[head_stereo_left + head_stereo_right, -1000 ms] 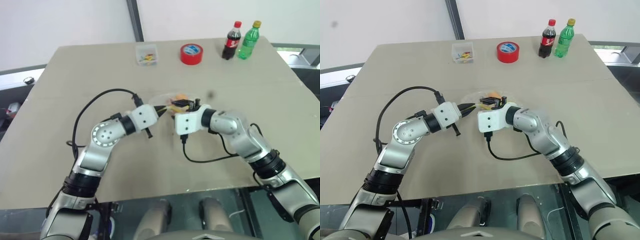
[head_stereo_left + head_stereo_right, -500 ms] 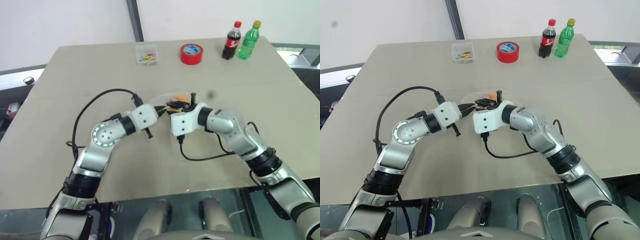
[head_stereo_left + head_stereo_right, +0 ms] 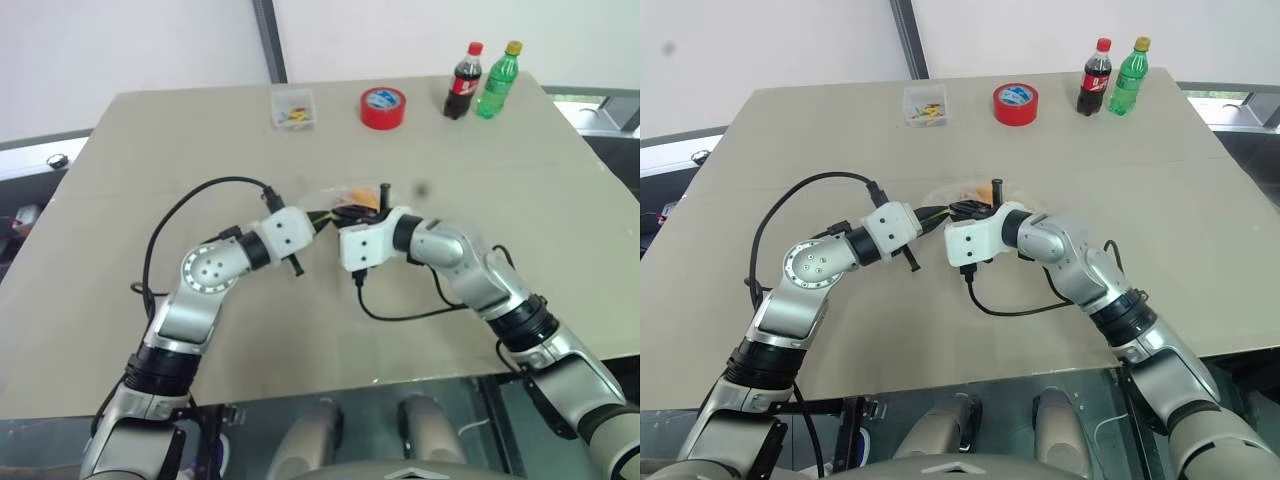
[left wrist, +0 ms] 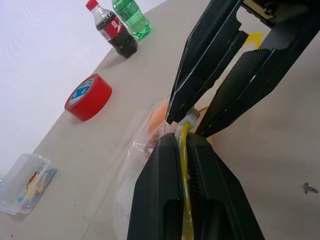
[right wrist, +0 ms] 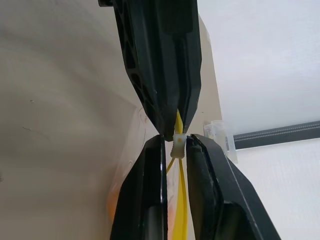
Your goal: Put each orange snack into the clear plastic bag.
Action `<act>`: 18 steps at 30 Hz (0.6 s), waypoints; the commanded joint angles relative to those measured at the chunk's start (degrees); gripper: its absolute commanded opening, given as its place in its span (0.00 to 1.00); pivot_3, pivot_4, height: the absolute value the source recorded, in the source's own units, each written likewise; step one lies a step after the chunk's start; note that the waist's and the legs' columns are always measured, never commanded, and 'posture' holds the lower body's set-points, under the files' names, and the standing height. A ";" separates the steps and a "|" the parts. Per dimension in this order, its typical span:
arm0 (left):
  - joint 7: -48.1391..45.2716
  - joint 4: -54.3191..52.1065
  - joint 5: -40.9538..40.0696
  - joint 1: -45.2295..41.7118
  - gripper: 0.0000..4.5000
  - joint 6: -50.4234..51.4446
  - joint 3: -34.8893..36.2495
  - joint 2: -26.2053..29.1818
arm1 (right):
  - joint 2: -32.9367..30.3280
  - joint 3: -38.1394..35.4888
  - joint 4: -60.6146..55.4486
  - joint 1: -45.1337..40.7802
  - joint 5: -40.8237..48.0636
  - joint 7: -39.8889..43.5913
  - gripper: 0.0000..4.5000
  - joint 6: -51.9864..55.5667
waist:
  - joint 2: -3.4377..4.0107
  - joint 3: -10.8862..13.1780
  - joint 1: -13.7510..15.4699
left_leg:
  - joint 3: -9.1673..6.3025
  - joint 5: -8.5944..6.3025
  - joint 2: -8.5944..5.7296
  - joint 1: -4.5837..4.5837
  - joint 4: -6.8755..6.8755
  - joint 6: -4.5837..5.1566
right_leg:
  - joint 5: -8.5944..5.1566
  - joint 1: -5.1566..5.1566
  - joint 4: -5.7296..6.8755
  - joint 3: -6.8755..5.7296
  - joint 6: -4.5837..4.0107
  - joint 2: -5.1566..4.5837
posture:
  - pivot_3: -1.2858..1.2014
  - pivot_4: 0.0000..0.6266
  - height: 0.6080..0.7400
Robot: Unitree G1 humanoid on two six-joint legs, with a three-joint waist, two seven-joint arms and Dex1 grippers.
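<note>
A: Count?

B: One clear plastic bag (image 4: 131,165), mid-desk, lifted at its mouth between my two grippers. Orange snacks (image 4: 158,114): I see orange through the film just behind the seal, but can't separate it into one piece or two. One patch of orange also shows from the head camera, right behind my fingertips.

A: Fingers?

B: Left gripper (image 4: 182,137): fingers clamped on the bag's yellow seal strip (image 4: 184,165), strip runs straight down between them. Right gripper (image 5: 175,141): fingers narrow, nipped on the small white slider tab (image 5: 177,145) at the end of that same strip. Both sets of fingertips meet nearly tip to tip over the seal.

A: Anything else on the desk (image 3: 180,150)?

B: Far edge: one small clear box (image 3: 294,108) of coloured bits, one red tape roll (image 3: 383,107), one cola bottle (image 3: 462,82), one green bottle (image 3: 498,80) just beside it. All well apart from the bag. One black cable (image 3: 200,205) loops off my left wrist, another lies on the desk under my right forearm.

A: Obstructions?

B: My own grippers cover most of the bag from above.
</note>
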 commanded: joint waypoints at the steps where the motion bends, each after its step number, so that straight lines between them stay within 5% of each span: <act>1: 0.52 -1.76 -0.73 -0.38 0.00 -0.50 1.10 0.03 | 0.23 -1.26 -1.43 -1.68 0.01 -0.67 0.14 -1.01 | 0.00 0.00 0.00 | 0.00 0.00 0.00 0.00 0.00 0.00 | 0.00 0.00 0.00 0.00 0.00 0.00 | 0.52 0.24 1.00; 7: 0.60 -1.61 -0.61 -0.54 0.00 -0.68 1.03 -0.05 | 0.33 -1.61 -1.72 -1.39 0.26 -0.81 0.14 -0.58 | 0.00 0.00 0.00 | 0.00 0.00 0.00 0.00 0.00 0.00 | 0.00 0.00 0.00 0.00 0.00 0.00 | 0.52 0.24 1.00; 8: 0.63 -1.56 -0.60 -0.61 0.00 -0.71 1.01 -0.08 | 0.39 -1.68 -1.74 -1.34 0.35 -0.83 0.02 -0.46 | 0.00 0.00 0.00 | 0.00 0.00 0.00 0.00 0.00 0.00 | 0.00 0.00 0.00 0.00 0.00 0.00 | 0.52 0.24 1.00; 9: 0.65 -1.52 -0.63 -0.65 0.00 -0.72 1.00 -0.10 | 0.42 -1.71 -1.76 -1.30 0.39 -0.86 0.01 -0.40 | 0.00 0.00 0.00 | 0.00 0.00 0.00 0.00 0.00 0.00 | 0.00 0.00 0.00 0.00 0.00 0.00 | 0.52 0.24 1.00; 18: 0.89 -1.24 -0.92 -0.49 0.00 -0.68 1.28 -0.01 | 0.43 -2.43 -2.07 -0.76 0.83 -1.09 0.01 0.66 | 0.00 0.00 0.00 | 0.00 0.00 0.00 0.00 -0.01 0.00 | 0.00 0.00 -0.01 0.00 0.00 0.00 | 0.52 0.24 1.00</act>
